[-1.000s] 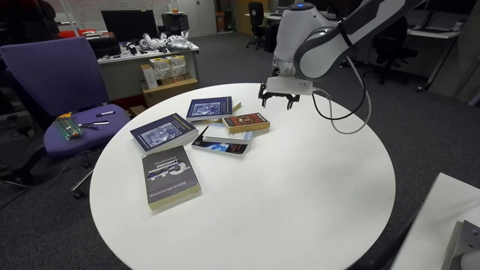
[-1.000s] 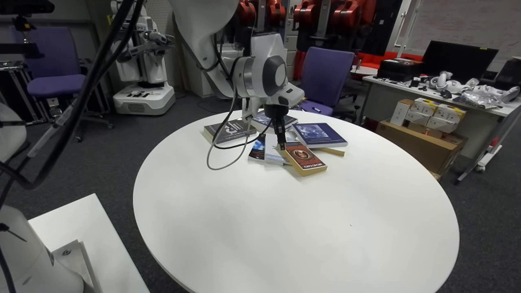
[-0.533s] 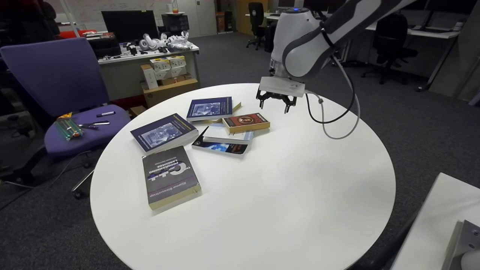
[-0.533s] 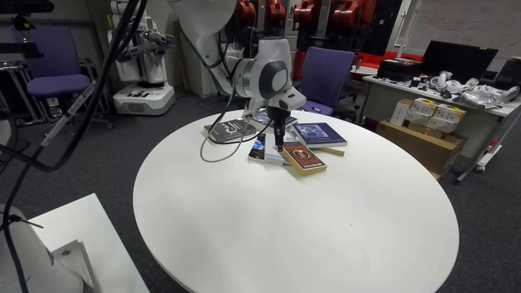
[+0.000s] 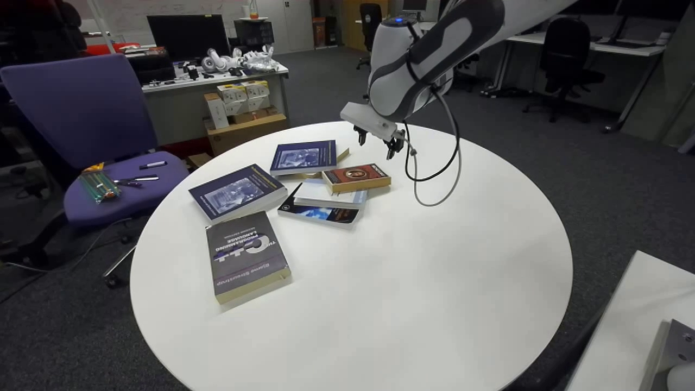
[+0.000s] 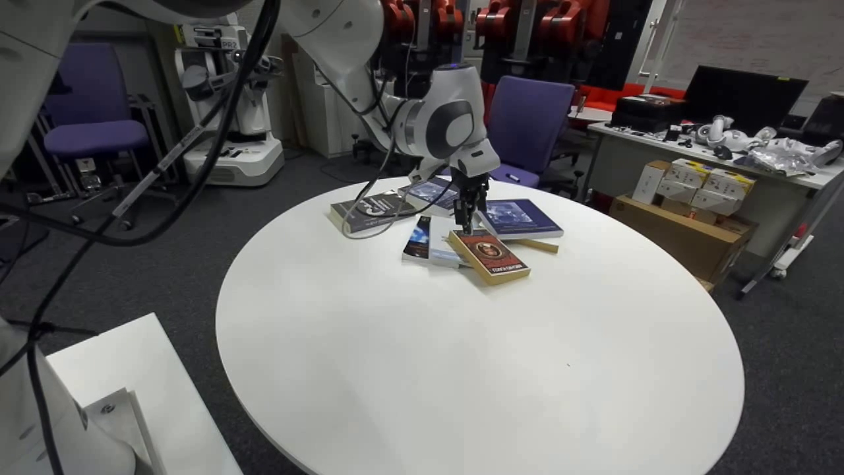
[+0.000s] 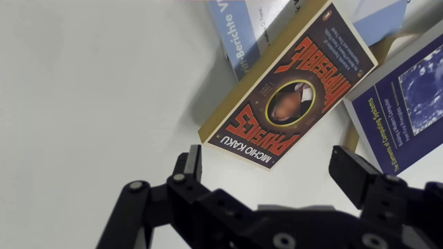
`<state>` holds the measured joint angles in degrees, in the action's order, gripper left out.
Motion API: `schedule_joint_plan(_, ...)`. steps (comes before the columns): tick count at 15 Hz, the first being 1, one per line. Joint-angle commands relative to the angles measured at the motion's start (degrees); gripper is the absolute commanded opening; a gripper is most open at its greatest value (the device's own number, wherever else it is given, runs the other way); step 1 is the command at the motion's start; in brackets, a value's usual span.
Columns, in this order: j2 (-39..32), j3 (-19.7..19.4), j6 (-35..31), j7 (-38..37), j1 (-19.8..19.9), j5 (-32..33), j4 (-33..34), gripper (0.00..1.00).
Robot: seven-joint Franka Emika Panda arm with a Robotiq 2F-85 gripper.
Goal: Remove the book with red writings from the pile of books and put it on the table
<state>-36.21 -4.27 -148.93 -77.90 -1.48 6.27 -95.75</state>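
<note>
In the wrist view, our pincer (image 7: 267,162) is spread wide and holds nothing. Just past it lies the red-letter book (image 7: 287,91), on a slant. Part of it rests on a pale blue book (image 7: 238,38); its near end pokes out past that one. A dark blue book (image 7: 408,107) sits just beside its right long side, and we can't tell if they touch. We think the step now is to reach and grab. It seems best to turn so the fingers (image 7: 193,164) go down on the two long sides, near the end that pokes out, so we don't bump the blue cover. The book is a chunky block of yellowish paper pages with a stiff-looking brown front, so a gentle squeeze should do.

In an exterior view, the pincer (image 5: 376,149) hangs higher than the book, near its right end, not touching. A thin grey cable (image 5: 433,205) droops on the right; we should keep it from brushing the pile of books (image 5: 315,191). The round white tabletop (image 5: 423,271) looks smooth, so things may slide, and we'd lift straight up first.

In an exterior view, we see the red-letter book (image 6: 491,257) on the near side of the pile. The pincer looks skinny from there, and we can't tell its gap. Laying the book flat on the near tabletop seems easiest.
</note>
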Motion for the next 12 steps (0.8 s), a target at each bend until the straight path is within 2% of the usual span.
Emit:
schedule_joint_plan(1, -6.94, -4.86, 2.02, -5.46, -3.47, -2.7, 8.74, 1.0)
schedule_joint_plan(8, -15.14, -6.58, 2.86, -9.95, -3.91, -5.09, 17.87, 1.0)
schedule_joint_plan(12, -17.18, -6.82, 1.99, -10.64, -4.56, -4.64, 18.89, 1.0)
